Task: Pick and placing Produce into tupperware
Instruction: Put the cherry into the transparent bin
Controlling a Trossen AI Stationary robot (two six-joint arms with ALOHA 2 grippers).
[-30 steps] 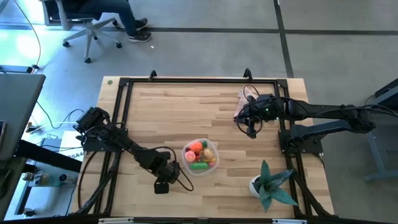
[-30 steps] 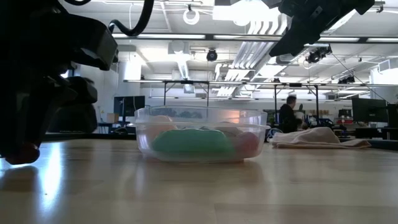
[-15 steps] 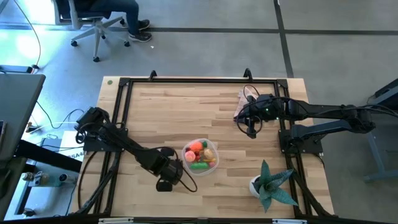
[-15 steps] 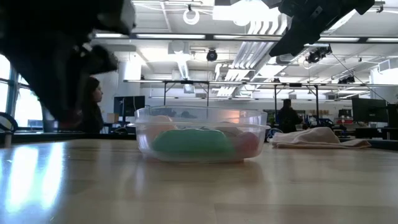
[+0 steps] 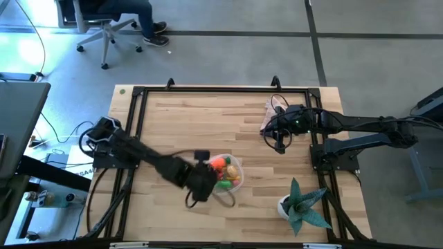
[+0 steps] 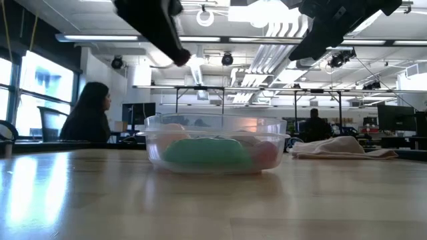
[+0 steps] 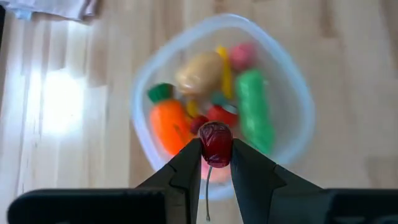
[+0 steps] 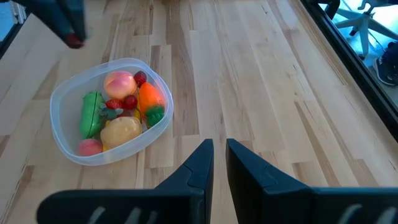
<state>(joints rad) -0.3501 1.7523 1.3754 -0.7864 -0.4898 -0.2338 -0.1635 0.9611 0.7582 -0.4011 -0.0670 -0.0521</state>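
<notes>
The clear tupperware (image 5: 240, 171) stands on the table's near middle, holding an orange carrot (image 7: 171, 124), a green pod (image 7: 254, 115), a tan ball (image 7: 199, 71), a pink ball (image 7: 242, 53) and small red berries. My left gripper (image 7: 216, 152) hangs high over the tupperware's left part (image 5: 205, 181), shut on a dark red berry (image 7: 216, 142). The low view shows it well above the rim (image 6: 175, 50). My right gripper (image 8: 218, 152) waits at the table's far right (image 5: 279, 142), open by a narrow gap. My left gripper pinches the dark red berry (image 7: 216, 140) between its two fingertips (image 7: 191, 160), coming from above and pointing down. The berry is lifted clear above the tupperware. Its thin stem (image 7: 208, 193) runs back between the fingers.
A pink cloth (image 5: 268, 114) lies by the right gripper at the far right. A teal spiky plant in a white pot (image 5: 301, 204) stands at the near right. A black rail (image 5: 208, 90) frames the table. A person sits in the room behind (image 6: 87, 113).
My left gripper has risen from table height at the near left of the tupperware and swung right, toward it, carrying the red berry. It now hangs over the container. The right arm has kept still.
</notes>
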